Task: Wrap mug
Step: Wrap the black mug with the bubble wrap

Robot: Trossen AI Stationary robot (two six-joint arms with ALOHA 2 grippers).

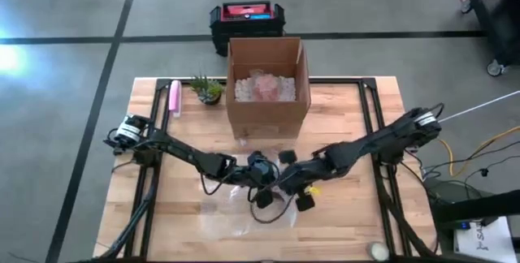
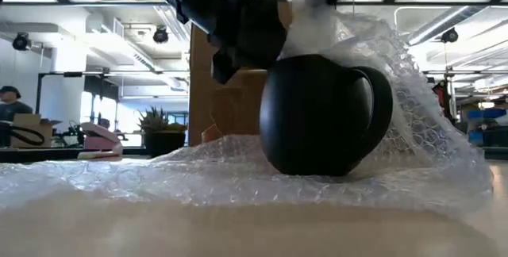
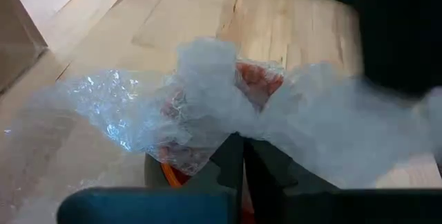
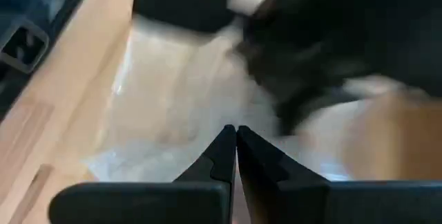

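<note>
Black and rounded, the mug (image 2: pixel 317 114) stands upright on a sheet of bubble wrap (image 2: pixel 238 178) spread over the wooden bench (image 1: pixel 341 214), its handle seen at the right side in the low view. Part of the wrap rises behind and above the mug. In the high view both arms reach inward from the bench's two sides and meet over the mug, just in front of the open cardboard box (image 1: pixel 268 84). The left gripper (image 3: pixel 243 151) has its fingers pressed together on a gathered fold of wrap, the mug's orange inside showing through the film. The right gripper (image 4: pixel 235 141) points down at the sheet with its fingers closed tip to tip; whether they pinch any wrap, I cannot tell.
</note>
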